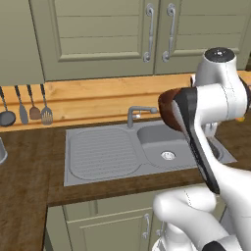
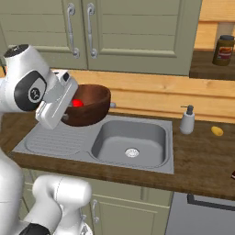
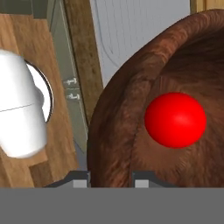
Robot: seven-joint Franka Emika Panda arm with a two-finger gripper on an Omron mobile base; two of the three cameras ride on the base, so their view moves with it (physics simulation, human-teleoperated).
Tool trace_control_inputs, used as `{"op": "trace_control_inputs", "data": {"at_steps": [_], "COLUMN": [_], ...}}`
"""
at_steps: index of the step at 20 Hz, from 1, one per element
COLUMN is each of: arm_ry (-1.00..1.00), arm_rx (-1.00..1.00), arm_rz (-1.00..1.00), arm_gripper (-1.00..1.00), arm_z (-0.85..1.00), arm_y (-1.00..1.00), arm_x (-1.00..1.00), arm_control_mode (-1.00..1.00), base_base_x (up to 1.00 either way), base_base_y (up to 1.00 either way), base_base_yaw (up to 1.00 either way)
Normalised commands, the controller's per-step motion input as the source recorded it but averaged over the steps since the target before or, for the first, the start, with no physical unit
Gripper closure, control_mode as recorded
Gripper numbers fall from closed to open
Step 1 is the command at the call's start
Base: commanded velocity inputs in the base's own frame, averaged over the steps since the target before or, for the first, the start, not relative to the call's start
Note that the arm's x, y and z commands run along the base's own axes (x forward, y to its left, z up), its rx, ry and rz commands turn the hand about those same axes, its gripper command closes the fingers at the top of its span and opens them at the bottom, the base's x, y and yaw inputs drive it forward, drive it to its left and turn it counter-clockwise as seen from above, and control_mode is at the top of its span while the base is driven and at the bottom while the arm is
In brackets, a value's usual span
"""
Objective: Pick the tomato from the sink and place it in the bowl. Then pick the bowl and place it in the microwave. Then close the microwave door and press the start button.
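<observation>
Left base view: the bowl (image 1: 168, 110) hung above the sink (image 1: 98, 152), mostly behind the arm. Right base view: the tomato (image 2: 77, 103) sat inside. Hand view: the gripper (image 3: 111, 178) was clamped on the rim; tilting could spill the tomato.

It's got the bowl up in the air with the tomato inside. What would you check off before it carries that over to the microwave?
1. Tomato sits inside the bowl: ok.
2. Hand straddles the bowl's rim, one finger on each side: ok.
3. Bowl is lifted off the sink: ok.
4. Bowl is level enough to keep the tomato in: ok, it tilts only slightly in the right base view.
5. Tap clear of the bowl: cannot tell.
6. Microwave open and free: cannot tell.
</observation>
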Motion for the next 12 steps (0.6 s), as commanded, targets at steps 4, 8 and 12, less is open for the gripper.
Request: {"op": "trace_control_inputs", "data": {"at_steps": [4, 8, 12], "arm_ry": [-0.01, 0.0, 0.0], "arm_rx": [0.0, 0.0, 0.0], "arm_rz": [0.0, 0.0, 0.0], "arm_gripper": [1.0, 1.0, 1.0], "arm_z": [0.0, 0.0, 0.0], "arm_y": [0.05, 0.0, 0.0], "arm_x": [0.0, 0.0, 0.0], "arm_control_mode": [-1.0, 1.0, 1.0], "base_base_x": [0.0, -0.4, -0.87], "base_base_y": [0.0, -0.12, -0.39], "base_base_yaw": [0.0, 0.0, -0.07]}}
